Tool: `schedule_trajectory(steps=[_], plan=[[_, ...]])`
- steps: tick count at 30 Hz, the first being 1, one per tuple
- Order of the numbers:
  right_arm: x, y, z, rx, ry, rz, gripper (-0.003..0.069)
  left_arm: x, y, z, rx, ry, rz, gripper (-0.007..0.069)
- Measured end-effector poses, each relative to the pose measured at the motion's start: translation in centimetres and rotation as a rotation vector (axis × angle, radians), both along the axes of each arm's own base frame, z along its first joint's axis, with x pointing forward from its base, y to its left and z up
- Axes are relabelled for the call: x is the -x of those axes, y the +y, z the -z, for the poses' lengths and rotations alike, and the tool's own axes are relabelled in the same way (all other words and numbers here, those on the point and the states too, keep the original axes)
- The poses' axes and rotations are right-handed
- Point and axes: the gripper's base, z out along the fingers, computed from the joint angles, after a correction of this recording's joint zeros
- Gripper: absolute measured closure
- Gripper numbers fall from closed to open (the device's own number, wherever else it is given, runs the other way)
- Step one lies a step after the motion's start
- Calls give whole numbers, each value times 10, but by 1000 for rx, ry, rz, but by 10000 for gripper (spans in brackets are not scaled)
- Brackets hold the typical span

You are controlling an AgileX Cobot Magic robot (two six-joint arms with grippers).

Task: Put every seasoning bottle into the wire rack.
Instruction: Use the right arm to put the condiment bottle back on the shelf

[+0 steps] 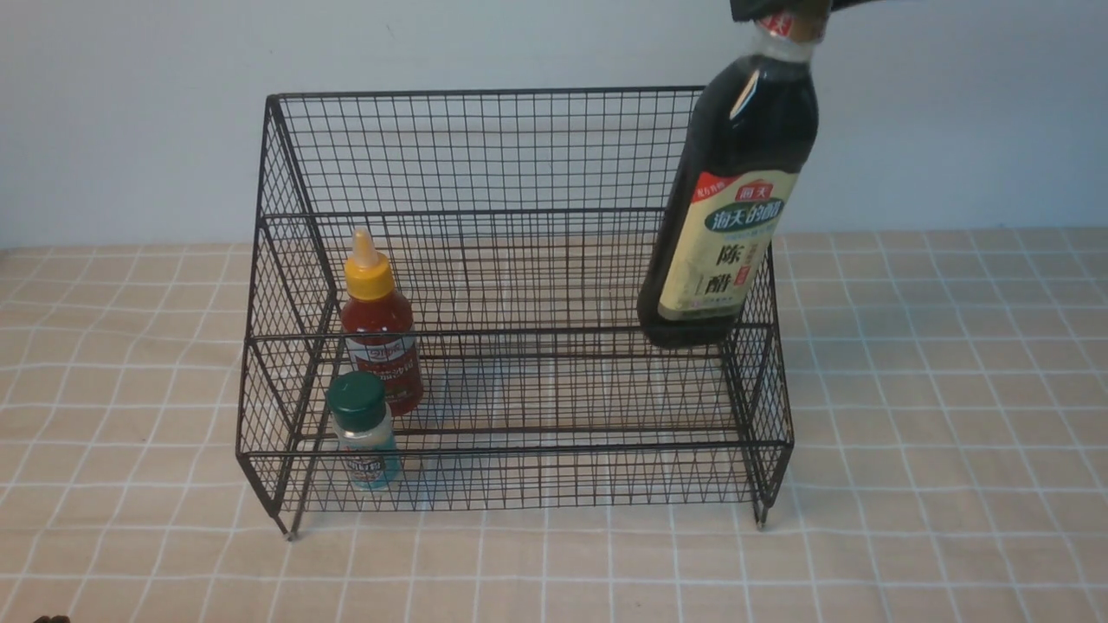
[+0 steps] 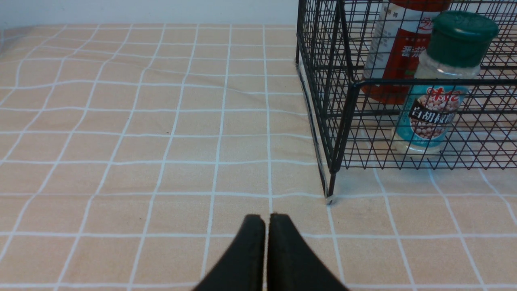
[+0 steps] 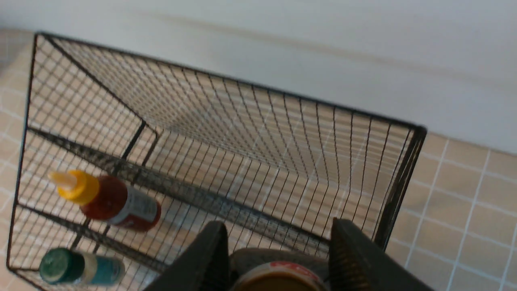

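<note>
Tilt is what the coming move turns on, in our judgement. We see the right gripper point(image 3: 278, 232) closed part-way on the tan cap of the tall vinegar bottle point(image 1: 736, 216), so the bottle hangs beneath the jaws. Its long axis is near upright but leaning, cap toward the robot's right and base swung toward the rack's middle. It hangs at the right end of the wire rack point(image 1: 485, 91), in front of the tall back, with its base about level with the upper tier's front rail. We cannot tell whether the base is behind that rail or in front of it. The red sauce bottle point(image 1: 381, 346) stands on the upper tier at the left end, and the green-capped shaker point(image 1: 363, 441) stands just in front of it on the lower tier; both are well apart from the vinegar. We judge the bottle needs righting and lowering before release, or it may topple. The left gripper point(image 2: 266, 220) is shut and empty, low over the tablecloth point(image 2: 121, 141) near the rack's left front foot.
</note>
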Motion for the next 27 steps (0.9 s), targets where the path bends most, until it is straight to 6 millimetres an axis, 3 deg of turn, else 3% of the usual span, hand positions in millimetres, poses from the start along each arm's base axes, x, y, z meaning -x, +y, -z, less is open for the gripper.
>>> schedule_trajectory(steps=[9,15,27], plan=[[3,8,10,44,67,-35,358,0,0,0,0,0,0,631],[-1,29,29,120,98,-71,363,0,0,0,0,0,0,631],[-17,47,54,146,122,-27,366,0,0,0,0,0,0,631]])
